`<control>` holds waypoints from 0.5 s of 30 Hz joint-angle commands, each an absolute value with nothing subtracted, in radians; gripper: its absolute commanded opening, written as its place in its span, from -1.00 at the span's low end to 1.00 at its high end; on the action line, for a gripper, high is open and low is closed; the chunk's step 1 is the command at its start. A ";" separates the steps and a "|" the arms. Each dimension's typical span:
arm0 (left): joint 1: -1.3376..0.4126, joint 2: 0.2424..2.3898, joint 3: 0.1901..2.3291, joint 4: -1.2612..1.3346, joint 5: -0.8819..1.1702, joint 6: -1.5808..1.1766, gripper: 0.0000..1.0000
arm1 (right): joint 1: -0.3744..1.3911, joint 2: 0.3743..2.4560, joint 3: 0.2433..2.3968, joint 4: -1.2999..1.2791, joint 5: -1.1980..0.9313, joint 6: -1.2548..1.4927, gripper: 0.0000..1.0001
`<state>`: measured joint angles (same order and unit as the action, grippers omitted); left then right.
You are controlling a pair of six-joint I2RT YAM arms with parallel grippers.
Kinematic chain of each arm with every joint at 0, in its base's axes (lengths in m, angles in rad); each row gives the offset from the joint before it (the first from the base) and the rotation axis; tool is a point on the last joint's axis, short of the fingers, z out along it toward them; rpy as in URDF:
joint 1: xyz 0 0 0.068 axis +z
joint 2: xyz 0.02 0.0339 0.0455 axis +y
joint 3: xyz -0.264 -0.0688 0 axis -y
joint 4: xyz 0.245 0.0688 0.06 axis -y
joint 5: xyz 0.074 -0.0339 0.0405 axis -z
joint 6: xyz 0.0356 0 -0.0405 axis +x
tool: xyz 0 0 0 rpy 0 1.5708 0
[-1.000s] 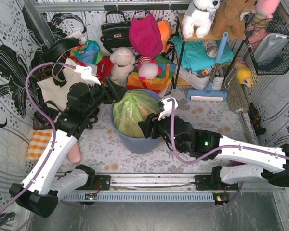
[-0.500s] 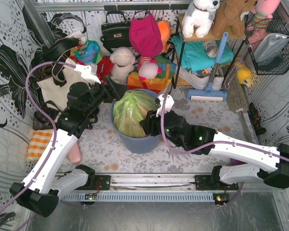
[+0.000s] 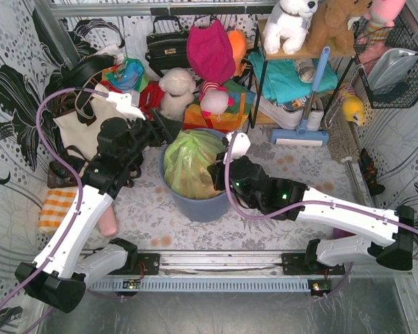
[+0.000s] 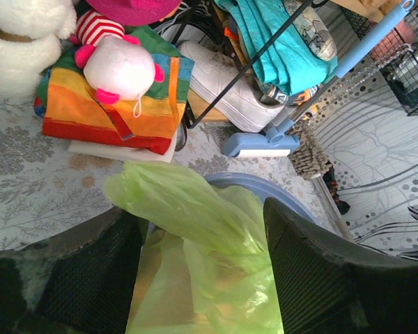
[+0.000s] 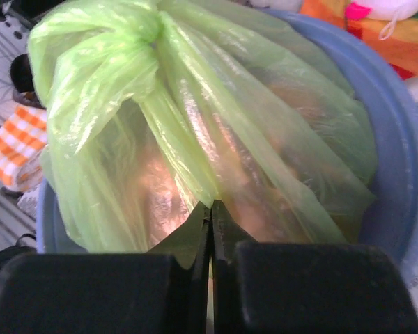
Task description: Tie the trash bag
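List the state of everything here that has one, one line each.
trash bag, sitting in the bin, top bunched; cannot tell if it is knotted.
bin, upright, with the bag inside.
left claw, open, a flap of the bag between its jaws.
right claw, shut on a fold of the trash bag.

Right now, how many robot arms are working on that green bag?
2. The left arm's pincer stands open around a fold of the trash bag, by the left rim of the bin. The right arm's pincer is shut on the bag's film at its right side. None hidden.
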<state>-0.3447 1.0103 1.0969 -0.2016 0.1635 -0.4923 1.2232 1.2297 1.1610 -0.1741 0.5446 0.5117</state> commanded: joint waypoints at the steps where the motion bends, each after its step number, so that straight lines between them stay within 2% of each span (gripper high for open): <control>1: -0.334 1.002 1.105 -0.149 0.109 -0.439 0.48 | 1.220 1.175 1.195 -0.214 0.674 0.502 -1.00; 10: -0.332 1.002 1.159 -0.193 0.031 -0.371 0.47 | 1.220 1.108 1.204 -0.300 0.845 0.490 -1.00; 15: -0.331 0.987 1.193 -0.255 -0.047 -0.314 0.47 | 1.220 1.102 1.205 -0.295 0.864 0.473 -1.00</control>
<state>-0.3393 1.0096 1.1400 -0.2394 0.0391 -0.3851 1.2232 1.1164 1.1767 -0.2794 0.8024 0.5030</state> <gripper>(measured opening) 0.735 0.003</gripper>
